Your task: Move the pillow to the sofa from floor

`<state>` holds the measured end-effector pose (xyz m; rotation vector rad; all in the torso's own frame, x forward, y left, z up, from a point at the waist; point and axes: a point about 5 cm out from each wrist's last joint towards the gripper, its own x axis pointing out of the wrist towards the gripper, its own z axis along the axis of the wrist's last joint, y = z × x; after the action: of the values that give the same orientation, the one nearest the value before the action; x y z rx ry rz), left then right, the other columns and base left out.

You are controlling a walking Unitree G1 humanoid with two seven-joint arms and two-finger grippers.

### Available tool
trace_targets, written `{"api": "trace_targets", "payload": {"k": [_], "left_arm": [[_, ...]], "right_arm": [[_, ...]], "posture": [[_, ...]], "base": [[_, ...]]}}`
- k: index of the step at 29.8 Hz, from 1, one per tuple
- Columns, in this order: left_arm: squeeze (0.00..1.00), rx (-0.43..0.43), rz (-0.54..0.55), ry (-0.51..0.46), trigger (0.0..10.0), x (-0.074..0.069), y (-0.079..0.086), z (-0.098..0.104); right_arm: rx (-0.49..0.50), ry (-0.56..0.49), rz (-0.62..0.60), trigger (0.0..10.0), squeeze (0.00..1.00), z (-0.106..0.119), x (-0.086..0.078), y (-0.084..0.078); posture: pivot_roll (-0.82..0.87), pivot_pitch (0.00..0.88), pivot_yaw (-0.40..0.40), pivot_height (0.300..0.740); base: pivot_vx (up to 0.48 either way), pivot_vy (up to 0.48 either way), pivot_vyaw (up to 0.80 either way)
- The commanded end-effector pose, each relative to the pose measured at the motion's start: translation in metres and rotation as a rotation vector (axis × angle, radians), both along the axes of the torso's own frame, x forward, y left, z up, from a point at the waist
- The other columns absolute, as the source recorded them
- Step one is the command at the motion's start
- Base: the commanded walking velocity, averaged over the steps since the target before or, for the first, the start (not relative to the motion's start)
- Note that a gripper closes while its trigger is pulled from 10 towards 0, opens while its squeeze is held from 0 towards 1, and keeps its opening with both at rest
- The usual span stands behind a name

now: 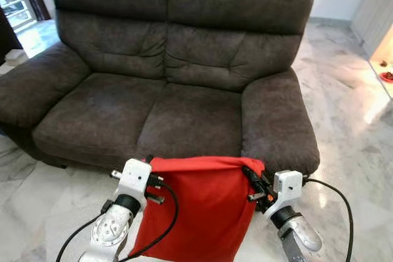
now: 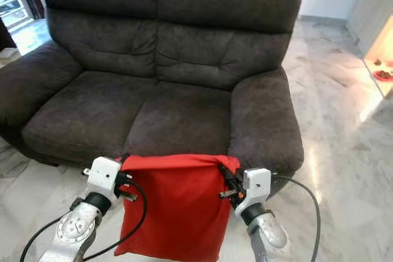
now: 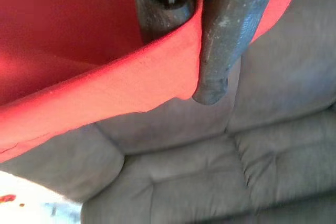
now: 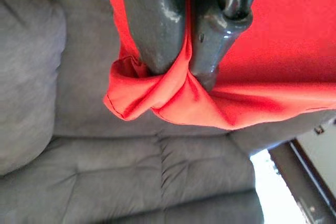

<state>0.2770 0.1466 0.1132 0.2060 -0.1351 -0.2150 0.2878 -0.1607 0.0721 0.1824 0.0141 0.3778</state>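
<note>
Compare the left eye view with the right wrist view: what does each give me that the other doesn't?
Left eye view alone: the whole sofa, the marble floor, the left pincer at the red pillow's top left corner, and the pillow hanging in front of the seat. Right wrist view alone: the right pincer up close, its fingers bunching the fabric corner. Both: the right pincer holding the pillow, grey sofa cushions behind.

glossy white-grey marble floor (image 1: pixel 350 108) carries the dark brown two-seat fabric sofa (image 1: pixel 166 78), standing directly on it.
</note>
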Motion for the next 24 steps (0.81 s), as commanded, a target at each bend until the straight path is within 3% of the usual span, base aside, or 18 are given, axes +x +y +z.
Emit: {"api": "trace_targets", "payload": {"k": [1, 11, 24], "left_arm": [[0.00, 0.021, 0.065, -0.125, 10.0, 0.002, 0.015, 0.025], [0.00, 0.033, 0.104, -0.139, 10.0, 0.001, 0.019, 0.028], [0.00, 0.040, 0.115, -0.132, 10.0, 0.000, 0.020, 0.026]], "right_arm": [[0.023, -0.075, -0.115, 10.0, 0.00, 0.017, 0.005, -0.018], [0.010, -0.096, -0.043, 10.0, 0.00, 0.024, 0.004, -0.006], [0.000, -0.078, -0.047, 10.0, 0.00, 0.022, 0.002, -0.006]], "posture": [[0.01, 0.087, 0.007, 0.740], [0.01, 0.087, 0.006, 0.740], [0.01, 0.088, 0.008, 0.740]], "base": [[0.000, 0.000, 0.00], [0.000, 0.000, 0.00], [0.000, 0.000, 0.00]]}}
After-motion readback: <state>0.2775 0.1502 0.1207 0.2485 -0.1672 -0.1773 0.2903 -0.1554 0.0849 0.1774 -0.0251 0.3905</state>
